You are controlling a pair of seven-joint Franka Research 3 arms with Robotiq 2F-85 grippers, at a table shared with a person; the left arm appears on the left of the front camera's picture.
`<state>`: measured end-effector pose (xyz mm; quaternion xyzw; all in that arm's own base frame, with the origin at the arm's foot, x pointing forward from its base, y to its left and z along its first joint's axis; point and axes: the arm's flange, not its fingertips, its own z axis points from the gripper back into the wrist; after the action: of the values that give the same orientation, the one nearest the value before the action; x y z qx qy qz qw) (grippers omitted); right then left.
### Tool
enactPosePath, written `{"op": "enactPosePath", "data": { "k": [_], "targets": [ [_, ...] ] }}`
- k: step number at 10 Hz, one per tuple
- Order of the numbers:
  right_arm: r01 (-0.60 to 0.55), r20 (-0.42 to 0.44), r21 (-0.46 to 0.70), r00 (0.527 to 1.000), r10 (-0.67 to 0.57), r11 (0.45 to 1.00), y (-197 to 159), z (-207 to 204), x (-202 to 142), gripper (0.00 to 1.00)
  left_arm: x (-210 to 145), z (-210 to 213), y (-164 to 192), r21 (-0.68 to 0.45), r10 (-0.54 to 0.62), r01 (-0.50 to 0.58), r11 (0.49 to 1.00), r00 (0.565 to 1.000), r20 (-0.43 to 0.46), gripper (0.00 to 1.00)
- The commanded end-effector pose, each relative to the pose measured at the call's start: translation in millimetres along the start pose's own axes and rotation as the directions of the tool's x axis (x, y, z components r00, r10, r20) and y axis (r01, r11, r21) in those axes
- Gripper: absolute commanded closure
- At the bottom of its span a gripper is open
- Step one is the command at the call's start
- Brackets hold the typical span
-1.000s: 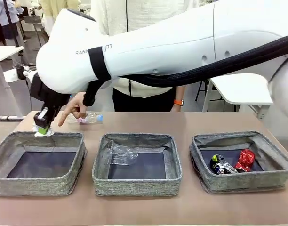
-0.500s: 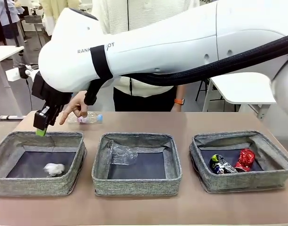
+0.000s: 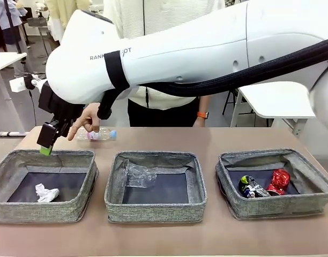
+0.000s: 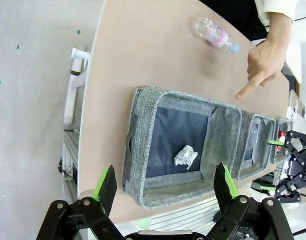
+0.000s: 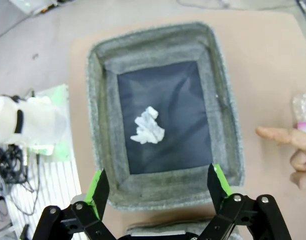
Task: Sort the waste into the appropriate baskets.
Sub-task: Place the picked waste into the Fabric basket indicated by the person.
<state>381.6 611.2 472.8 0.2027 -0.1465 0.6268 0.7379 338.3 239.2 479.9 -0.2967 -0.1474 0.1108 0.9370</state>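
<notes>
My right gripper point(image 3: 46, 148) reaches across to the far rim of the left basket point(image 3: 73, 157) and hangs open with nothing in it. In the right wrist view the open right gripper point(image 5: 157, 172) looks down on the white paper wad point(image 5: 148, 126) lying on that basket's dark bottom point(image 5: 193, 90). From the front, the paper wad point(image 3: 46, 193) lies at the front middle of the bottom. My left gripper point(image 4: 165, 171) is open high up in front of the same basket point(image 4: 223, 130). The middle basket point(image 3: 153, 211) holds crumpled clear plastic point(image 3: 137, 174). The right basket point(image 3: 276, 210) holds a dark can point(image 3: 251, 187) and a red can point(image 3: 280, 181).
A clear bottle point(image 3: 97, 134) with a pink label lies on the table behind the left basket. The person's hand point(image 3: 86, 120) points down next to it, close to my right gripper. The right arm's white body point(image 3: 207, 48) spans the upper picture.
The right gripper opened and let go of the paper wad, which fell into the left basket and settled near its front middle. The gripper rose slightly.
</notes>
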Motion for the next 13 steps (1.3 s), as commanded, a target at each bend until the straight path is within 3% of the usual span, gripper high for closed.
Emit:
{"op": "enactPosePath", "data": {
  "k": [1, 4, 7, 8, 10, 13],
  "targets": [
    [-0.003, 0.045, 0.042, 0.999, 0.001, 0.999, 5, 16, -21, 0.00, -2, 4, 1, 0.000, -0.021, 0.021, 1.000, 1.000, -0.013, 0.00],
    [0.013, 0.098, 0.073, 0.995, -0.020, 0.997, 6, 74, -37, 0.00, -2, 4, 1, 0.000, -0.021, 0.021, 1.000, 1.000, -0.013, 0.00],
    [0.294, 0.126, -0.009, 0.949, -0.290, 0.956, 19, 181, -120, 0.00, -2, 4, 1, 0.000, -0.021, 0.021, 1.000, 1.000, -0.013, 0.00],
    [0.366, 0.215, -0.005, 0.909, -0.356, 0.931, 27, 204, -154, 0.00, -2, 4, 1, 0.000, -0.021, 0.021, 1.000, 1.000, -0.013, 0.00],
    [0.397, 0.454, -0.012, 0.820, -0.349, 0.918, 47, 227, -208, 0.00, -2, 4, 1, 0.000, -0.021, 0.021, 1.000, 1.000, -0.013, 0.00],
    [0.466, 0.539, 0.026, 0.739, -0.405, 0.885, 69, 239, -263, 0.00, -2, 4, 1, 0.000, -0.021, 0.021, 1.000, 1.000, -0.013, 0.00]
  ]
}}
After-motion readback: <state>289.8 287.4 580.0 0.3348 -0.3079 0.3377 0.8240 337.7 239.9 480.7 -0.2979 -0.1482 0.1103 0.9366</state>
